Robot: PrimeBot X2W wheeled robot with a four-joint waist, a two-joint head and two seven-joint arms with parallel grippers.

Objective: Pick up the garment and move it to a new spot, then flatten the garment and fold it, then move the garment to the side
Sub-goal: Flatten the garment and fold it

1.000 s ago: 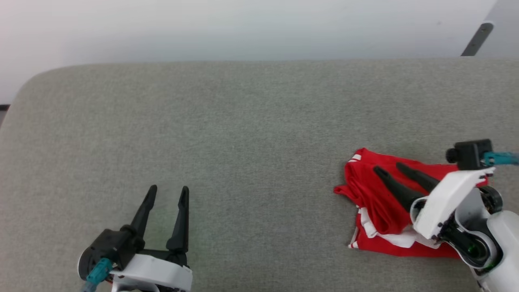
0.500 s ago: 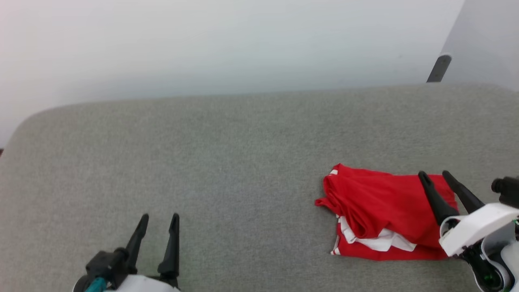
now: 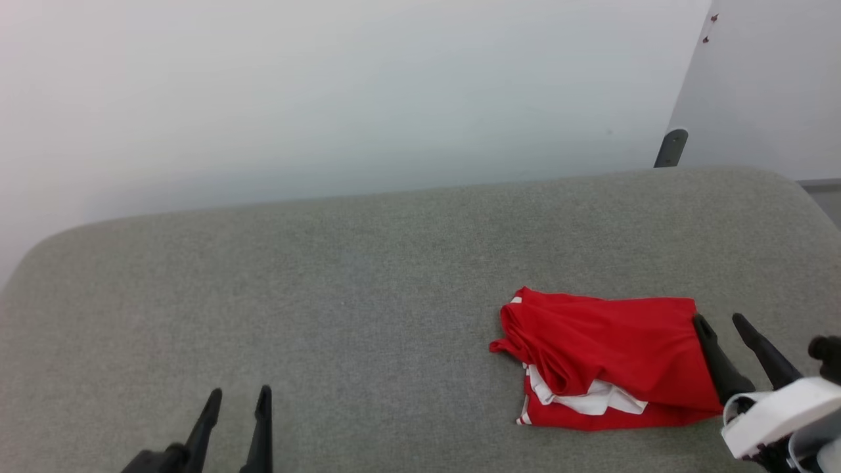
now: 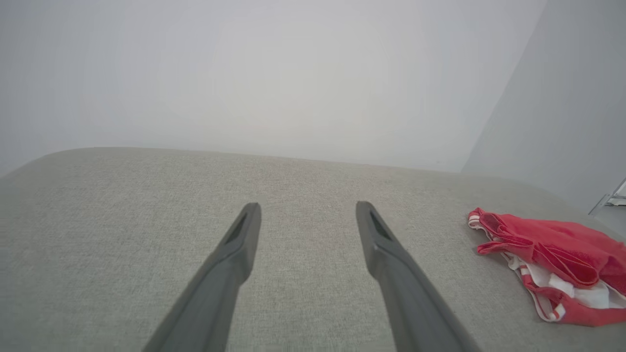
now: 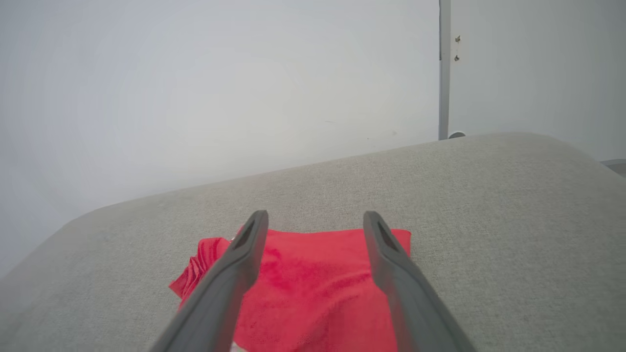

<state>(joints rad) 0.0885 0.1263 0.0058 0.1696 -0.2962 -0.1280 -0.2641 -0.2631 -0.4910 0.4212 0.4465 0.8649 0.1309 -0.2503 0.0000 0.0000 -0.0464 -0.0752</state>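
Shirt (image 3: 604, 361) lies folded, a compact red bundle at approx 4 o'clock on grey cushion (image 3: 368, 276), off to the side. R gripper (image 3: 717, 318) just at its 3 o'clock edge, fingers wide, empty. L gripper (image 3: 240, 391) at 7 o'clock, wide, empty. Task looks basically done; nothing obvious left.

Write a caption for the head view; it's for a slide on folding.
Folded red garment lies on the grey padded surface, open right gripper by its edge, open left gripper well apart.

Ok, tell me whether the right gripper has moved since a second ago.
Yes. Judged against the garment, the right gripper has drawn back from over its middle to its right edge, jaws open.
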